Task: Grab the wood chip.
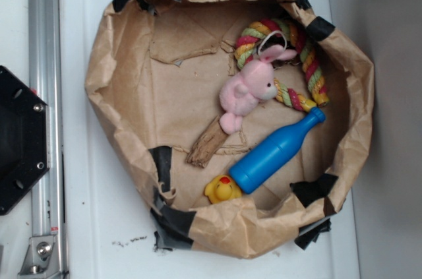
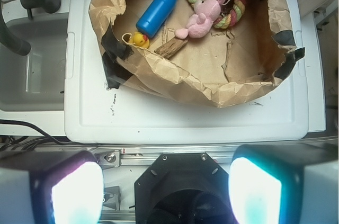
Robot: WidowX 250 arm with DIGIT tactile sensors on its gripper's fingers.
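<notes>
The wood chip (image 1: 206, 144) is a short rough brown splintered piece lying flat on the floor of the brown paper bin (image 1: 105, 68), between the pink bunny and the yellow duck. In the wrist view the wood chip (image 2: 170, 47) lies far ahead, inside the bin. My gripper (image 2: 166, 192) hangs high above the robot's black base, well short of the bin, open with nothing between its two glowing pads (image 2: 77, 192). The gripper does not show in the exterior view.
A pink plush bunny (image 1: 247, 91), a coloured rope ring (image 1: 310, 68), a blue bottle (image 1: 277, 150) and a yellow duck (image 1: 223, 190) share the bin. The crumpled paper wall (image 2: 212, 89) stands between me and them. A black hexagonal base (image 1: 20, 140) and a metal rail (image 1: 45, 94) are at the left.
</notes>
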